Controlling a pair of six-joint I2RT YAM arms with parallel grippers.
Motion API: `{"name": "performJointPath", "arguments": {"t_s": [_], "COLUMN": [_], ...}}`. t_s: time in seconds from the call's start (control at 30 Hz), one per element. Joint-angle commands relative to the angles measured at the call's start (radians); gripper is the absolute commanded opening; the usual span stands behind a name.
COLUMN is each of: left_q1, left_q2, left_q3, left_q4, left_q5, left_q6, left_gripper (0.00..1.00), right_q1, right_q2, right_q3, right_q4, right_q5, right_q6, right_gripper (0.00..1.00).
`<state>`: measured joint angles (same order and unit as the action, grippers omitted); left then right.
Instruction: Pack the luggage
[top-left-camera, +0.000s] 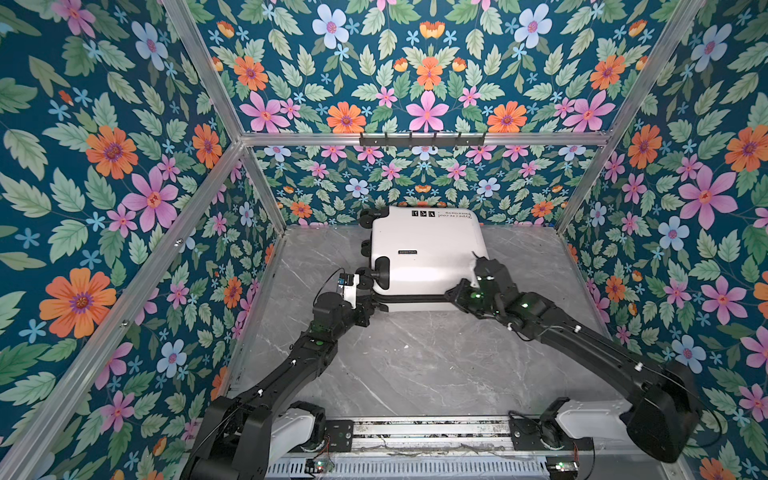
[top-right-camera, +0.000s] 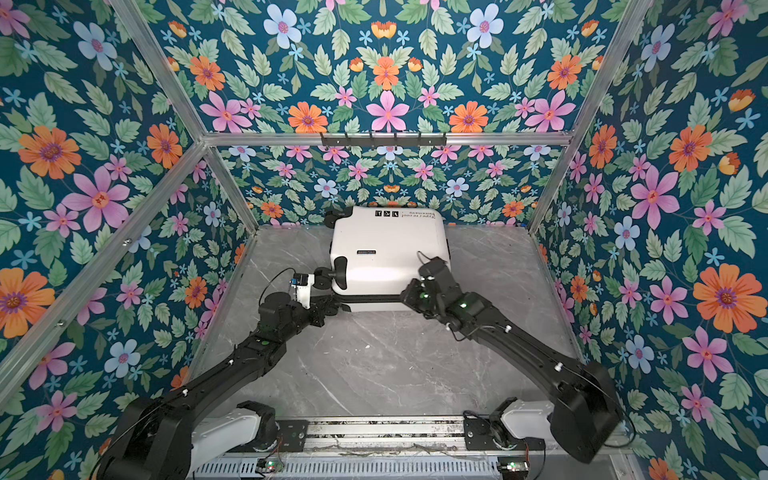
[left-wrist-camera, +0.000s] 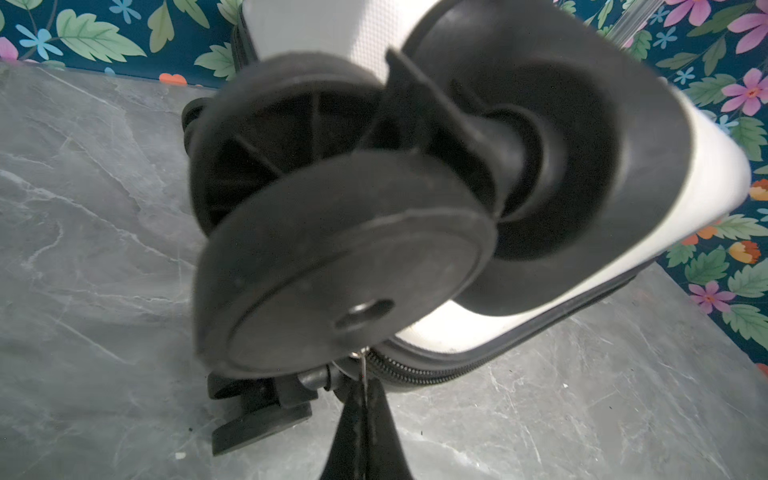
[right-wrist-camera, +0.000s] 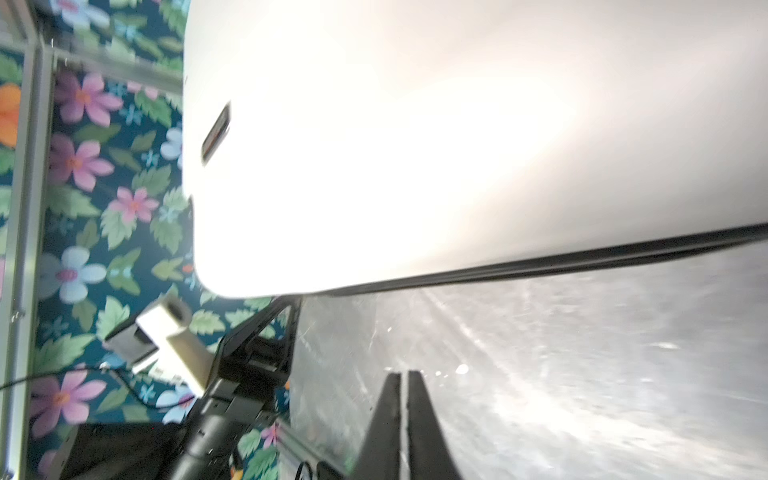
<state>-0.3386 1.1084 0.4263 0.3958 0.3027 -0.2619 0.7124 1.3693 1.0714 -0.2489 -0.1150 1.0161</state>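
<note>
The luggage (top-left-camera: 424, 253) (top-right-camera: 386, 249) lies flat and closed on the table, white shell up, with its black wheels to the left in both top views. My left gripper (left-wrist-camera: 365, 384) (top-left-camera: 375, 305) is at its front left corner, under a spinner wheel (left-wrist-camera: 345, 266). It is shut on the thin metal zipper pull (left-wrist-camera: 364, 368) at the end of the zipper (left-wrist-camera: 419, 372). My right gripper (right-wrist-camera: 404, 376) (top-left-camera: 451, 296) hovers by the front right edge, beside the black seam below the white shell (right-wrist-camera: 415, 145). It is shut with nothing between its fingers.
The grey marble table (top-left-camera: 415, 365) is boxed in by floral walls and aluminium posts (top-left-camera: 582, 199). A black hook rack (top-left-camera: 422, 139) hangs on the back wall. The arm bases sit on a rail (top-left-camera: 415, 432) at the front edge.
</note>
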Motion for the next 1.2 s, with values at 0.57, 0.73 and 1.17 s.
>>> {"name": "performJointPath", "arguments": {"t_s": [0.57, 0.73, 1.17], "left_q1": [-0.002, -0.002, -0.002], "left_q2": [-0.002, -0.001, 0.011], "left_q3": [-0.007, -0.015, 0.000], "left_q4": [0.071, 0.088, 0.083], "left_q5": [0.053, 0.035, 0.030], "left_q6": [0.026, 0.017, 0.017], "left_gripper": [0.00, 0.00, 0.00], "right_q1": [0.215, 0.207, 0.239], "right_q2": [0.532, 0.480, 0.551], "right_q3": [0.667, 0.719, 0.795], "right_q4": [-0.165, -0.315, -0.415], "right_q5": [0.129, 0.246, 0.452], "right_q6": [-0.145, -0.384, -1.238], "right_gripper": [0.01, 0.35, 0.88]}}
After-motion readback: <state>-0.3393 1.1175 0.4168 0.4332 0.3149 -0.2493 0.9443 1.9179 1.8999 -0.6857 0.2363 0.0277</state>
